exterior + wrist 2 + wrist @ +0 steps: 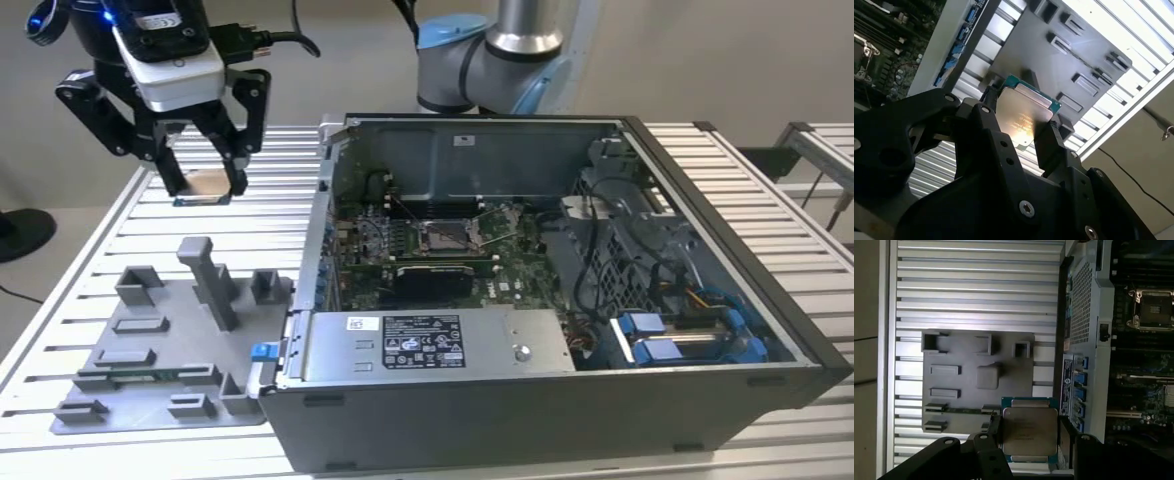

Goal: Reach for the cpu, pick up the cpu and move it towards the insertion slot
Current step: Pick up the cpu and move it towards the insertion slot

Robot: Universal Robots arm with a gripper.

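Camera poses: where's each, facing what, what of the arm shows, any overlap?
Exterior view: off-arm, high, looking down into the computer case and insertion slot; arm and gripper show.
First wrist view: wrist-mounted, looking past the gripper at the fixture plate and computer case.
Second wrist view: wrist-mounted, looking along the gripper at the fixture plate.
Shared: all three show the cpu clamped.

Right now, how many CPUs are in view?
1. The cpu is clamped in the end effector, above the slatted table, to the exterior view's left of the open case. The insertion slot looks empty; the fixture plate's pockets could hide another.
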